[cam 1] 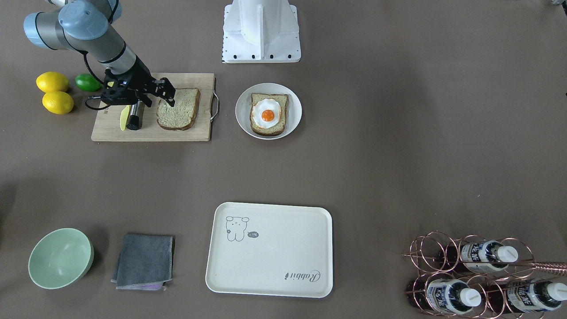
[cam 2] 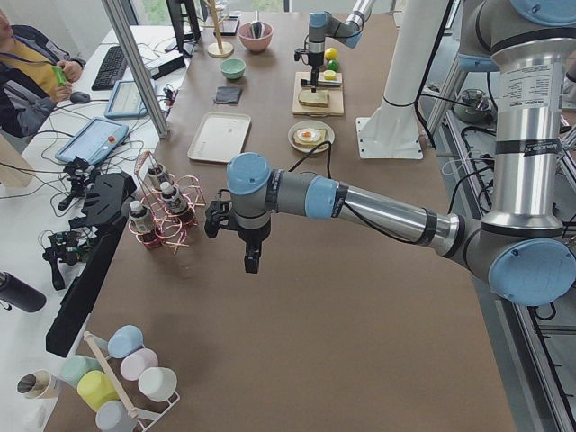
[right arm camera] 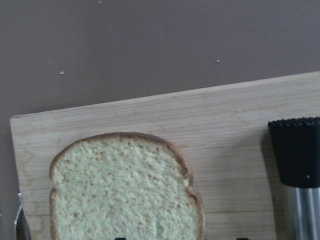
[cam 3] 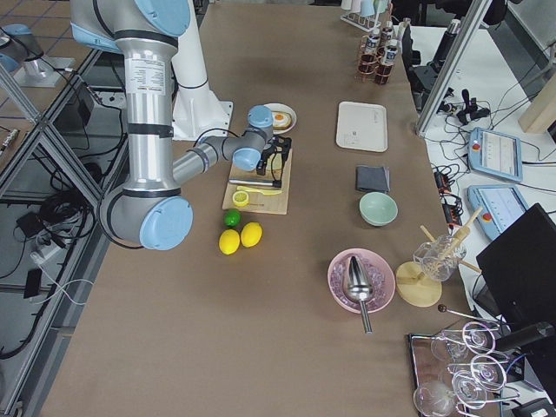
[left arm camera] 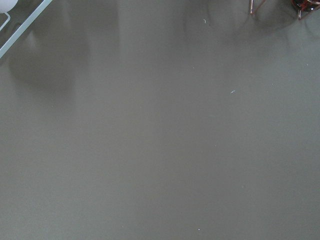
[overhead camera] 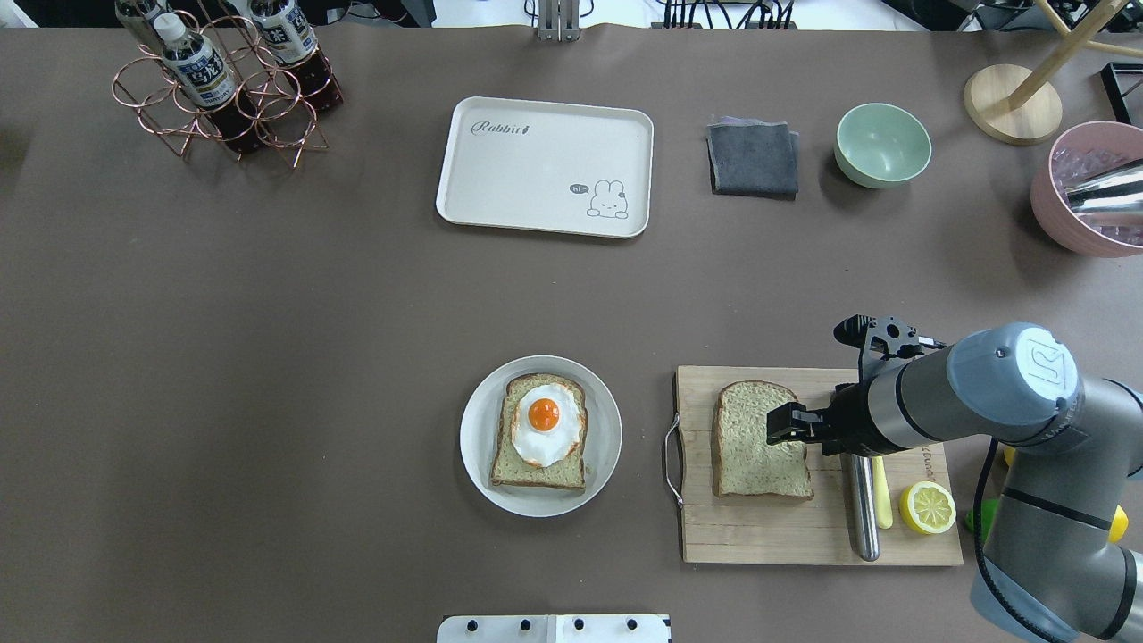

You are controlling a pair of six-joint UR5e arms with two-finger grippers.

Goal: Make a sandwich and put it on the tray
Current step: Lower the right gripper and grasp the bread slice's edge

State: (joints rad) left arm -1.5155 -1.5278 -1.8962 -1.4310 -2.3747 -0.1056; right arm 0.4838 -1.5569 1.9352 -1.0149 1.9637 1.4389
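Observation:
One bare bread slice lies on the wooden cutting board; it also shows in the overhead view and the right wrist view. A second slice topped with the fried egg sits on a round white plate beside the board. The cream tray lies on the operators' side with nothing on it. My right gripper hovers just over the bare slice's edge nearest the muddler, jaws open and empty. My left gripper hangs over bare table far off; I cannot tell whether it is open.
A steel-handled muddler, a yellow knife and a lemon half lie on the board. Two lemons and a lime sit beside it. A green bowl, a grey cloth and a copper bottle rack flank the tray.

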